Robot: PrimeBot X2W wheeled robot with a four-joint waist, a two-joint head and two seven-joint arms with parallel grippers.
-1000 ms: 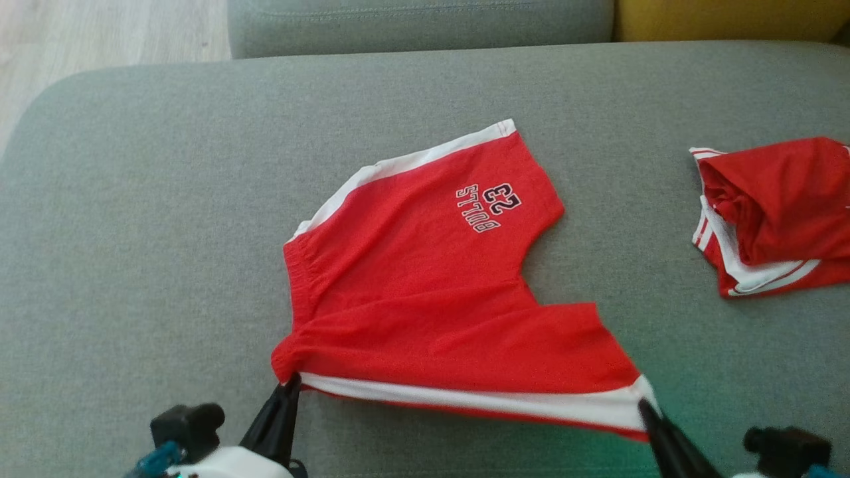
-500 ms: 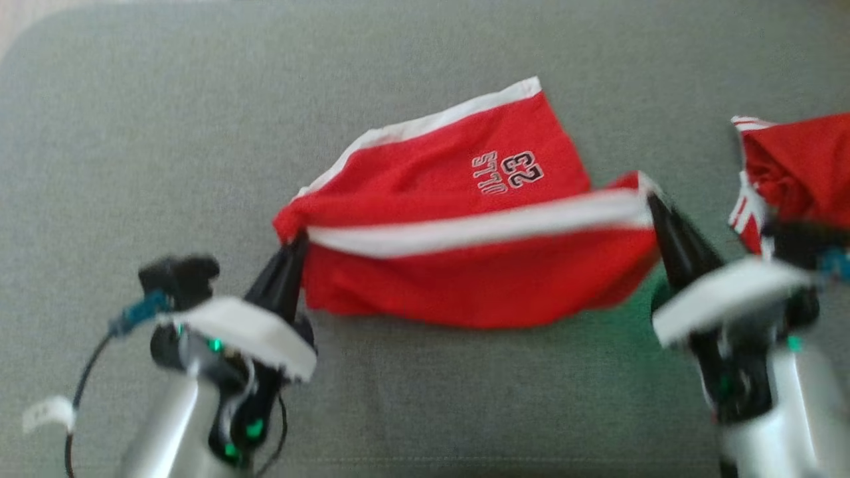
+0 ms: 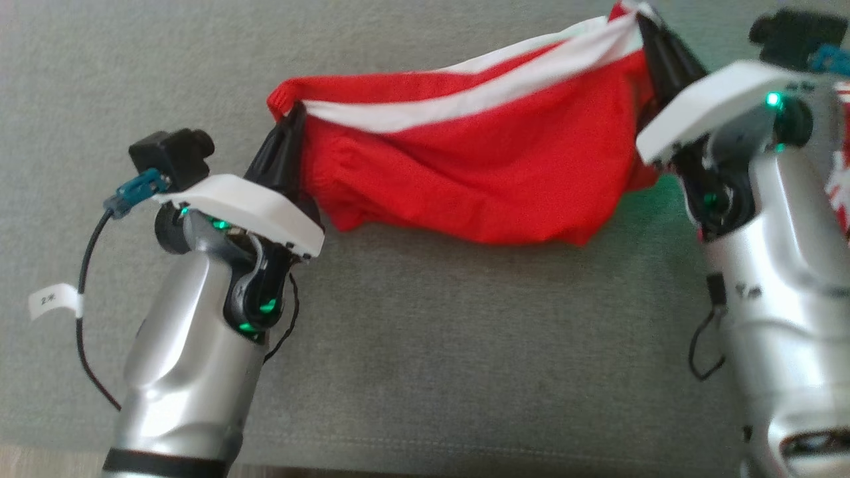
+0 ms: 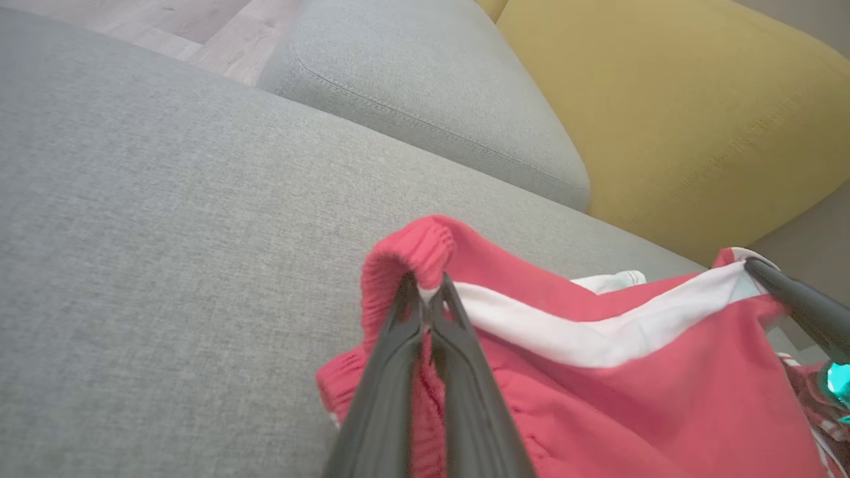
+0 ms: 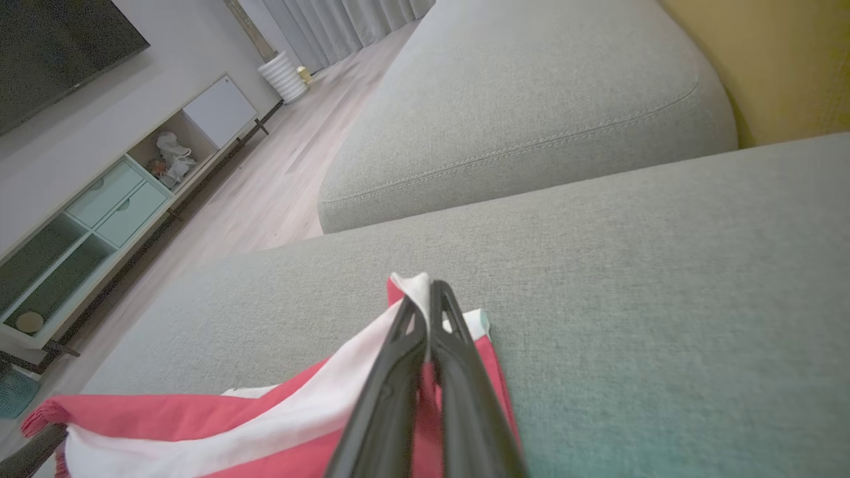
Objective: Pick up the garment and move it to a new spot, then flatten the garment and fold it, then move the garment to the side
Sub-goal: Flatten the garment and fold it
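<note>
Carried forward, the garment (image 3: pixel 478 172) hangs, seemingly mid-fold, between left end effector (image 3: pixel 293 114) and right end effector (image 3: pixel 647 31), both pinched on it; side-move remains.

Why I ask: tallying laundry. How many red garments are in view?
2. The red shorts hang stretched between the left tool and right tool over the sofa. A second garment peeks past the right arm at the head view's right edge; more may be hidden.

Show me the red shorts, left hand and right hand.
red shorts (image 3: pixel 478 179), head view, middle of the hanging red panel.
left hand (image 4: pixel 426 284), left wrist view, between fingertips at the waistband.
right hand (image 5: pixel 425 293), right wrist view, between fingertips at the white stripe.
</note>
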